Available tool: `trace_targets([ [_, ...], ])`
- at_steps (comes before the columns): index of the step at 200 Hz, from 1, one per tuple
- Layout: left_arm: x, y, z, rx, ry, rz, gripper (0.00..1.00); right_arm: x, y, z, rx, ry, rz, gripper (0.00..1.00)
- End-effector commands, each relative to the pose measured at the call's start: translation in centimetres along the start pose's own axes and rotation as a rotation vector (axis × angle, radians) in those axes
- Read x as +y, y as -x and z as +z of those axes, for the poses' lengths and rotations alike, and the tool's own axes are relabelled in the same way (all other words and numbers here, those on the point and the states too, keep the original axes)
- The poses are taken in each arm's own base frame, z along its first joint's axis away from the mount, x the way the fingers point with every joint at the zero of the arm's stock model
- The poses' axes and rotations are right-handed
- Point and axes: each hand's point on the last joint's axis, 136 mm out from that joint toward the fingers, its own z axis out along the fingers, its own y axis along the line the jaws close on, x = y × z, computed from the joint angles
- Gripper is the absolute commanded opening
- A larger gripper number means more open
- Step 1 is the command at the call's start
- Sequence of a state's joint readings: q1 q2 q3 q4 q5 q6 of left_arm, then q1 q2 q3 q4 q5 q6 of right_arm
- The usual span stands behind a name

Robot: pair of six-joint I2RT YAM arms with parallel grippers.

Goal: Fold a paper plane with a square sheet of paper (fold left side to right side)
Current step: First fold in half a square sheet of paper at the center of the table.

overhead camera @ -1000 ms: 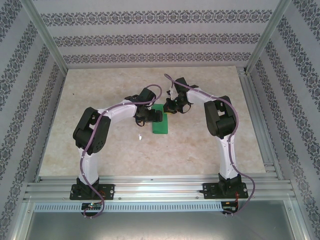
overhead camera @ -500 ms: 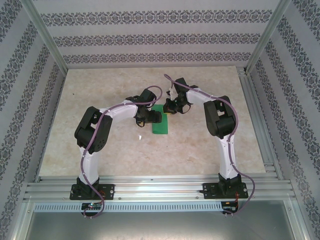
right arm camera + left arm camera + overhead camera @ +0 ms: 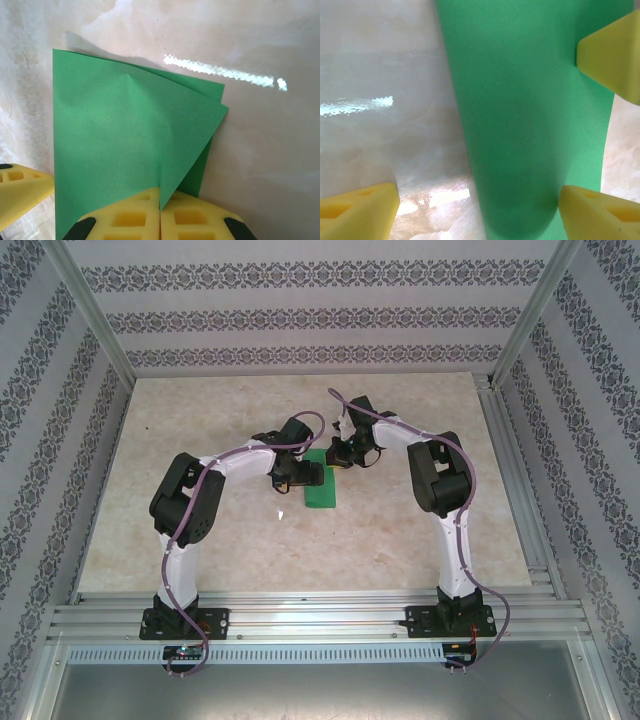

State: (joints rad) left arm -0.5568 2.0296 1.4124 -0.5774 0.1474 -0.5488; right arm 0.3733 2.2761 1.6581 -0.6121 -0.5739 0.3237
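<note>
Since I've been flipping between this and the views from a second back, short answer: basically nothing has changed. The left arm [image 3: 185, 505] shuffled its elbow a touch and then settled, and the green paper [image 3: 322, 490] hasn't budged. It lies mid-table [image 3: 200, 420], right between the two sets of fingers.

I read that as a hold or press stage, not a fold in motion. The crease is being kept in place, or I'm lined up for the next grab. So no real progress on the plane in this last second, but nothing has slipped either.

The left fingers [image 3: 310, 473] are spread wide and holding nothing. On the left wrist view one pad [image 3: 357, 210] sits over bare table and the other [image 3: 600, 215] is at the paper's far edge, so they straddle the strip.

The right fingers [image 3: 160, 212] are closed tight, tips at the near edge of the paper. I can't tell whether a layer is actually pinched between them or they're just bearing down on it.

As for the paper itself [image 3: 110, 140], it's no flat square any more. From above it reads as a narrow upright strip. The right wrist view shows layers stacked: a top flap with a slanted edge running down to the finger tips. There are also two corners poking out to the right, not quite lined up, and a faint crease across the upper layer. It's flat-ish, and no dart yet.
</note>
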Motion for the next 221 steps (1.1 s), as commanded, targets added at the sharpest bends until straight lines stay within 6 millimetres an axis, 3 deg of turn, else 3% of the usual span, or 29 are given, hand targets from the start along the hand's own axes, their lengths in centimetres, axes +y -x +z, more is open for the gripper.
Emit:
trace_targets([
  [1, -0.02, 0.43, 0.2, -0.004, -0.005, -0.003, 0.86, 0.77, -0.5, -0.15, -0.007, 0.003, 0.0, 0.07],
  [49, -0.29, 0.76, -0.69, -0.024, -0.013, 0.003, 0.87, 1.11, -0.63, -0.3, -0.009, 0.008, -0.001, 0.07],
  [221, 0.07, 0.31, -0.09, -0.006, 0.001, 0.005, 0.84, 1.18, -0.2, -0.6, -0.017, -0.004, -0.005, 0.08],
])
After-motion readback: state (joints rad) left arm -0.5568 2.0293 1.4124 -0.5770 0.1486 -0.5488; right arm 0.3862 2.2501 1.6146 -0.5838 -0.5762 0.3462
